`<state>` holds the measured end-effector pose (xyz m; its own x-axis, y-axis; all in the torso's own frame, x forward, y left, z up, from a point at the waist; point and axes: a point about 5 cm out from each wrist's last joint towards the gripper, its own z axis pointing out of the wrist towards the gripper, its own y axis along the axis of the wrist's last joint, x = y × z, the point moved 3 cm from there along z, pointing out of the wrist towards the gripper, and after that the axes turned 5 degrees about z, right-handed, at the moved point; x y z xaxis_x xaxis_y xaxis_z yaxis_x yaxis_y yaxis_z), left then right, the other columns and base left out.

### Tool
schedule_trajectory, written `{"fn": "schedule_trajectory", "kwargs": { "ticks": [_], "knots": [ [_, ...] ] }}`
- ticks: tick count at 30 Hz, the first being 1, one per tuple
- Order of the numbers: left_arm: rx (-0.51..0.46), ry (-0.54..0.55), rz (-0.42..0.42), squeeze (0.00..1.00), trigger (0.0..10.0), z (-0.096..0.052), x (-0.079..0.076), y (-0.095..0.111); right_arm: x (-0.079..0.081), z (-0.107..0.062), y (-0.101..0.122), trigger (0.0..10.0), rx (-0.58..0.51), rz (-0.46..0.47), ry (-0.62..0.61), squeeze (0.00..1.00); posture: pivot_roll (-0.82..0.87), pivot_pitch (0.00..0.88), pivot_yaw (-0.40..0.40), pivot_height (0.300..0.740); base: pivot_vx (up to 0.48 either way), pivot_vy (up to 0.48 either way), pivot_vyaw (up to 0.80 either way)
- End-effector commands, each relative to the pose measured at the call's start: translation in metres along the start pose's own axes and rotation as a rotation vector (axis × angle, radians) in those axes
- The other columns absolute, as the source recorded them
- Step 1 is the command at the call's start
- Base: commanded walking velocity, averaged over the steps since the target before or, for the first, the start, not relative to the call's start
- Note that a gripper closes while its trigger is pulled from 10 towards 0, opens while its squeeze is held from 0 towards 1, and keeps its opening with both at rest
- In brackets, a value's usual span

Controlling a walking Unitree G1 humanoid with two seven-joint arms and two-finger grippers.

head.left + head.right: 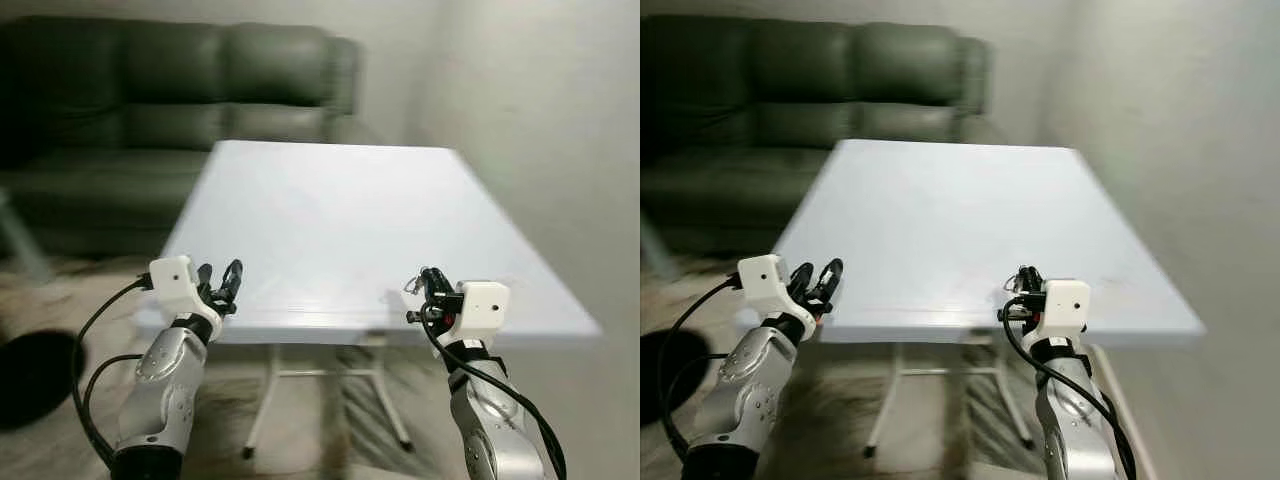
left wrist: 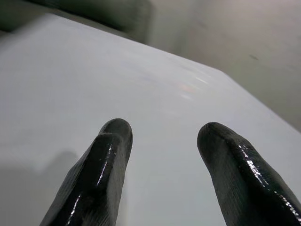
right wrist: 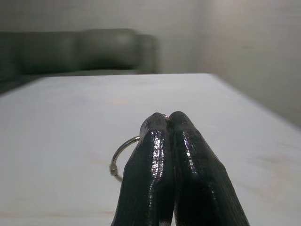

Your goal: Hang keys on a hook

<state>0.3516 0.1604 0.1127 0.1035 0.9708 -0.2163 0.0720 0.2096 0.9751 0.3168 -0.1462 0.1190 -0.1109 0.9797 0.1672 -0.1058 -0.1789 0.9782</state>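
Observation:
My right gripper (image 1: 428,284) is held over the near right edge of the white table (image 1: 330,220), shut on a metal key ring (image 3: 121,154) that sticks out beside its pressed-together fingertips; the ring also shows faintly as the key ring (image 1: 412,286) at the gripper's tip. Any keys on it are hidden. My left gripper (image 1: 222,280) is raised over the table's near left edge, open, with nothing between its fingers (image 2: 106,165). No hook is in sight.
A dark green sofa (image 1: 170,110) stands behind the table on the left. A pale wall (image 1: 540,130) runs along the right. The table's white metal legs (image 1: 325,385) are below its near edge. A dark round object (image 1: 35,375) lies on the floor at left.

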Motion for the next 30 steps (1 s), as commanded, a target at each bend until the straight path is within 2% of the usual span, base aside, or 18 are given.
{"fn": "schedule_trajectory", "kwargs": {
  "ticks": [1, 6, 17, 30],
  "knots": [
    [0.024, -0.006, 0.016, 0.00, 10.0, 0.005, -0.007, -0.002, 0.003, 0.002, 0.007, 10.0, -0.018, -0.006, 0.016, 0.00, 0.02, 0.000, -0.042, 0.740, 0.000, 0.000, -0.78],
    [0.038, 0.012, 0.038, 0.00, 10.0, 0.009, -0.009, -0.004, 0.007, 0.002, 0.005, 10.0, -0.010, -0.010, 0.031, 0.00, 0.02, 0.000, -0.041, 0.740, 0.000, 0.000, -0.78],
    [0.006, 0.022, -0.004, 0.00, 10.0, 0.012, -0.018, 0.004, 0.012, 0.002, 0.004, 10.0, -0.003, -0.004, 0.046, 0.00, 0.02, 0.000, -0.042, 0.740, 0.000, 0.000, -0.78],
    [-0.016, 0.000, 0.057, 0.00, 10.0, 0.013, -0.019, 0.011, 0.015, 0.005, 0.004, 10.0, 0.001, -0.012, 0.058, 0.00, 0.03, 0.000, -0.043, 0.740, 0.000, 0.000, -0.77]
  ]
}}
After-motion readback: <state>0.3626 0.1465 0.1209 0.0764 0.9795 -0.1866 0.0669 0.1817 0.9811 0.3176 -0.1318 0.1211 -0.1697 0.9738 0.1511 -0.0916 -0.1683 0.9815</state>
